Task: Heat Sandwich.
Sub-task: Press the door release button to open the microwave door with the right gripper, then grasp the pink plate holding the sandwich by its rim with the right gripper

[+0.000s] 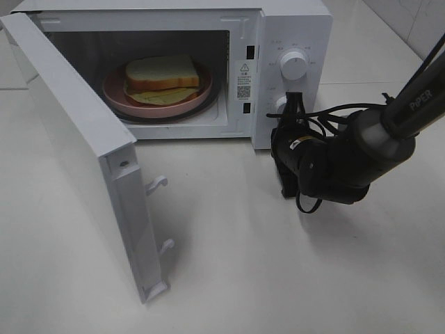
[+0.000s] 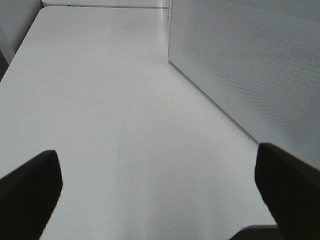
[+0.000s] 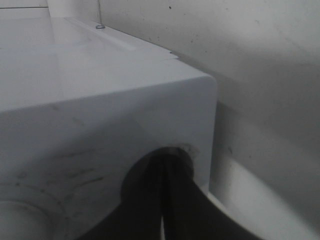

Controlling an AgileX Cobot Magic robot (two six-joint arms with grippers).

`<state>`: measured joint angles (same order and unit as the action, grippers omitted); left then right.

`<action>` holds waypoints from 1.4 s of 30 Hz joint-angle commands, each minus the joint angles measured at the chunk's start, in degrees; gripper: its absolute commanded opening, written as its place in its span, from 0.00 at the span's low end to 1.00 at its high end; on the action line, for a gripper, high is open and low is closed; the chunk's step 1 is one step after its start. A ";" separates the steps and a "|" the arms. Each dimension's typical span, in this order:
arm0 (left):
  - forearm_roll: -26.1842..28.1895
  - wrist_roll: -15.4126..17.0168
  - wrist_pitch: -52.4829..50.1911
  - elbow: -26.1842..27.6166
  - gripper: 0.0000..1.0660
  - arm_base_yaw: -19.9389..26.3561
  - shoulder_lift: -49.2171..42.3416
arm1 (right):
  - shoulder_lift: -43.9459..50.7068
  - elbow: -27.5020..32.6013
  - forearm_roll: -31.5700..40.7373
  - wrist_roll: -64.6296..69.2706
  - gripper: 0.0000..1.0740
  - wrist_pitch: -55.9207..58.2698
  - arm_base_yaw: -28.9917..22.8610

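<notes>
The sandwich lies on a pink plate inside the microwave, which sits at 12 o'clock on the white surface. Loading looks done and heating not yet begun, because the door stands wide open, swung out toward 8 o'clock with its latch hooks bare. The right tool reaches in from 3 o'clock with its jaws pressed together and empty. Its tips are at the lower knob, just under the upper knob, probably lined up to set the timer. The right wrist view shows the tips against the panel near the cabinet's corner edge. The left tool is spread wide and holds nothing. It hovers over bare surface beside a perforated panel, likely the door, so it seems placed to push the door shut. The door's free edge has open room to swing toward 12 o'clock. The right arm stays clear of that arc only if it keeps to the control panel side.
</notes>
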<state>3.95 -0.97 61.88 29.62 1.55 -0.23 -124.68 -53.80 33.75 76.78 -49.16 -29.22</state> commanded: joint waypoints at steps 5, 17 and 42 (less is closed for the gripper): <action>0.00 0.23 -0.57 -0.11 0.94 0.17 -1.20 | 1.32 -6.02 -3.38 -1.32 0.00 -13.87 3.09; 0.00 0.23 -0.57 -0.11 0.94 0.17 -1.20 | 1.38 -5.79 -3.38 -1.55 0.00 -10.49 3.09; 0.00 0.23 -0.57 -0.11 0.94 0.17 -1.20 | 18.51 13.69 -2.06 -7.73 0.02 14.61 -2.98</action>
<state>3.95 -0.97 61.88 29.62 1.55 -0.23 -109.66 -41.25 33.29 72.99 -38.33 -31.91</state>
